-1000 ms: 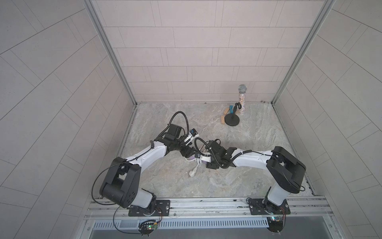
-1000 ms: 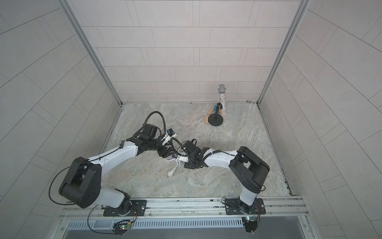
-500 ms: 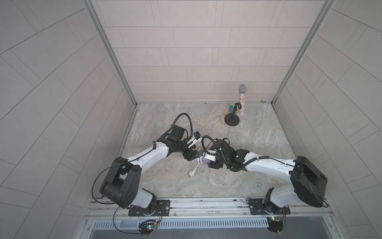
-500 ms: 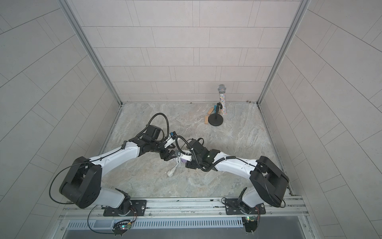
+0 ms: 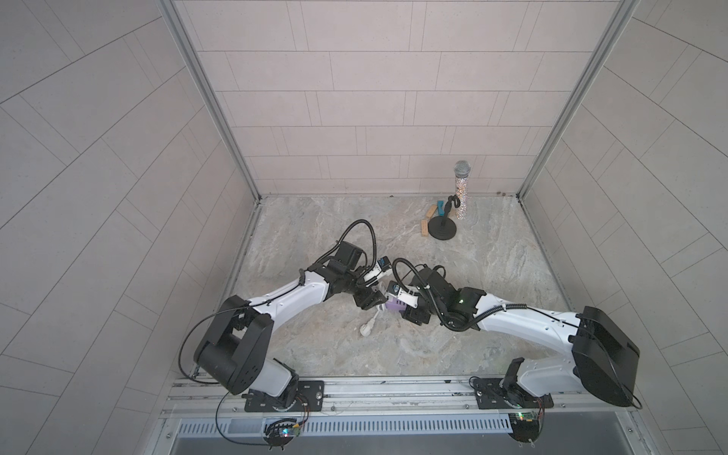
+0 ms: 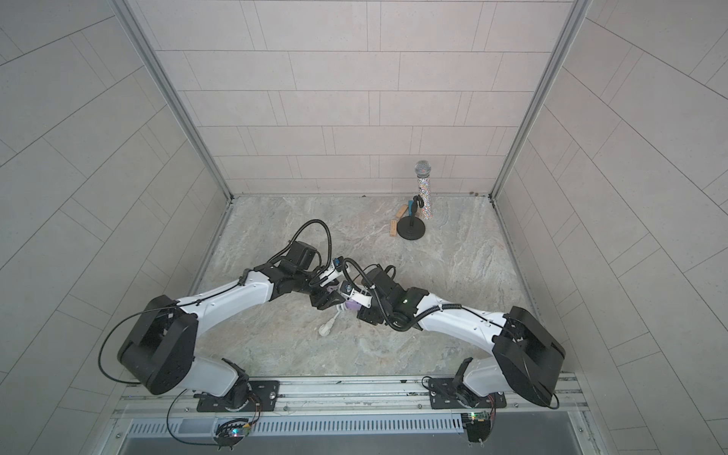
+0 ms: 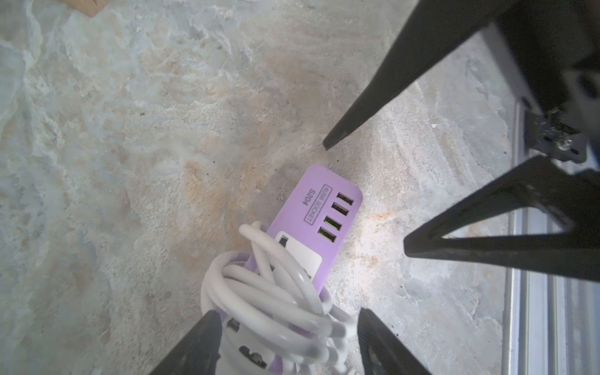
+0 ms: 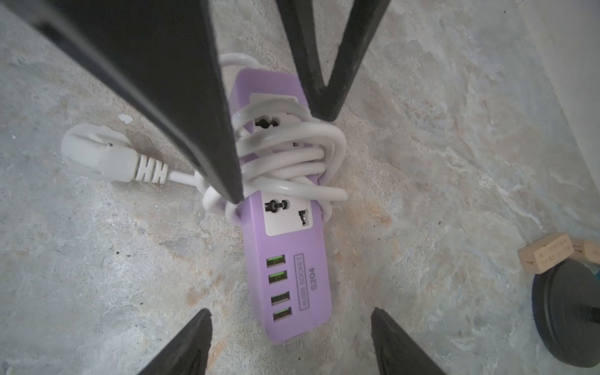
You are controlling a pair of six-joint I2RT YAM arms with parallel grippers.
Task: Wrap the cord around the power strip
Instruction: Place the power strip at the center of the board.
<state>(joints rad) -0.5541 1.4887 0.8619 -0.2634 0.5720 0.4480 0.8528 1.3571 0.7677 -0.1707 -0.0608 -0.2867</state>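
Lavender plastic, the power strip (image 8: 292, 276) lies flat with its port end between the right gripper's (image 8: 290, 311) wide, empty jaws. The left gripper (image 7: 289, 311) straddles the white cord (image 8: 292, 152) coiled round the strip's middle; whether it pinches the coils I cannot tell. The plug (image 8: 97, 156) trails free beside it. Withdrawing could snag a loop and let the springy coils unwind.

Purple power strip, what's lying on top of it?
White cord loops lie wrapped across the middle of the power strip. Four USB ports and one socket show bare. The sockets under the loops are mostly covered.
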